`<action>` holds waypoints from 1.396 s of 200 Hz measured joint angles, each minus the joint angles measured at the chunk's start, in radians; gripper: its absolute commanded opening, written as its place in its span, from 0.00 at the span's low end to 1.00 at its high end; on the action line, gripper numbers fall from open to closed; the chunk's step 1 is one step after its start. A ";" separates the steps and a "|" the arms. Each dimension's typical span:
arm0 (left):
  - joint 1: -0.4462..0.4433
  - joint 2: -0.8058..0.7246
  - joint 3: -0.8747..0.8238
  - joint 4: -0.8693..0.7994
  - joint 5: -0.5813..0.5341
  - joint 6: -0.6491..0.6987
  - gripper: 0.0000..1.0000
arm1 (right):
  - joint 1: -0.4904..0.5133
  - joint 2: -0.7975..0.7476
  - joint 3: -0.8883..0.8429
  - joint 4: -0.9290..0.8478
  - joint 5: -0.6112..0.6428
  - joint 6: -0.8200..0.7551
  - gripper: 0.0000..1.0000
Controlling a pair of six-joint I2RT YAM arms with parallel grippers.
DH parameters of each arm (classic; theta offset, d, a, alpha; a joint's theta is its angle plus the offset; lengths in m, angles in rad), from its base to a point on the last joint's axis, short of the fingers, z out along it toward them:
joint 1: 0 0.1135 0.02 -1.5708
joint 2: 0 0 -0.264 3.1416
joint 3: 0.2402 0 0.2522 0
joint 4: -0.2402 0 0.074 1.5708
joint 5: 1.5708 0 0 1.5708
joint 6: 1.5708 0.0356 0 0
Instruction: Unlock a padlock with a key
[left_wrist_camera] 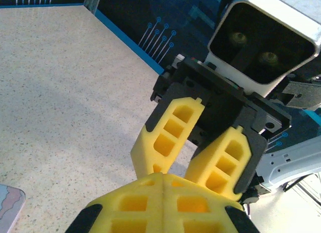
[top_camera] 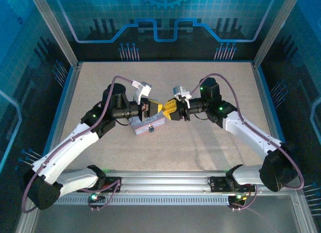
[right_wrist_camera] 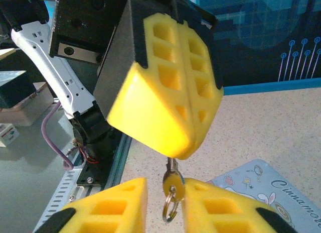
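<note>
Yellow ribbed fingers [right_wrist_camera: 108, 205] count two per pincer, on two pincers. The right pincer [right_wrist_camera: 165, 184] is released, jaws parted, with one brass-coloured key [right_wrist_camera: 173, 185] in the gap, close against one finger. The key's long axis lies in line with both pincers: bow toward the right pincer, shank away from it. One silvery ring [right_wrist_camera: 169, 209] threads the bow. Directly ahead, the left pincer [right_wrist_camera: 176, 151] is clenched on the shank. The left arm [top_camera: 75, 142] and right arm [top_camera: 251, 132] bend inward, tips nose to nose. Below the tips lies one lilac tin [right_wrist_camera: 271, 190]; one dark padlock [top_camera: 151, 128] sits at its near edge.
</note>
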 measured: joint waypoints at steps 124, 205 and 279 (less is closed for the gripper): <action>0.055 0.000 0.004 0.015 -0.018 -0.060 0.43 | -0.001 -0.017 0.010 -0.028 0.100 0.003 0.00; 0.064 -0.026 0.006 -0.007 -0.186 -0.325 0.58 | 0.118 -0.069 -0.030 -0.062 0.457 -0.126 0.00; 0.062 0.015 0.068 -0.185 -0.349 -0.856 0.51 | 0.298 -0.077 -0.073 -0.004 0.997 -0.380 0.00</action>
